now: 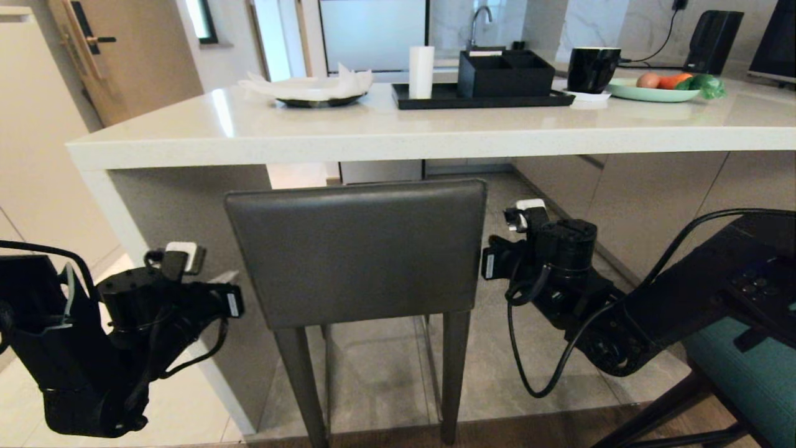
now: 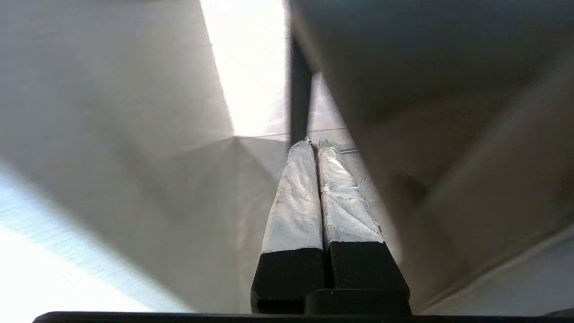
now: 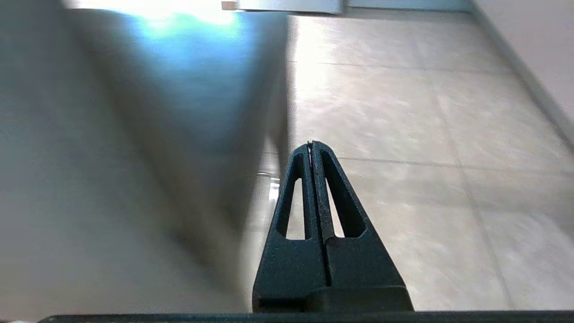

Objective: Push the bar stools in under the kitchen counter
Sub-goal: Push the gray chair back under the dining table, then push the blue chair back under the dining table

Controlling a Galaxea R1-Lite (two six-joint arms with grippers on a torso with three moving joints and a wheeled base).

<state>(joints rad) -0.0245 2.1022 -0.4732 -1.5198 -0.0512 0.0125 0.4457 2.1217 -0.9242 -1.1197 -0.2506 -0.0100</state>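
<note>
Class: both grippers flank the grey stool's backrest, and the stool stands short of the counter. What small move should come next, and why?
Probably bring the shut left gripper and shut right gripper inward onto the grey stool, then push it forward. Its backrest is not yet under the counter, and both grippers sit beside its edges, with open floor beneath the slab.

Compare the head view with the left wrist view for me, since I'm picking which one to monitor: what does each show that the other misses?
Only the head view shows the kitchen counter top with its black tray, mug and plates, the right gripper, and a corner of the teal stool. Only the left wrist view shows the left gripper shut, its silver-wrapped fingers pressed together. Both show the dark grey stool and the pale floor.
</note>
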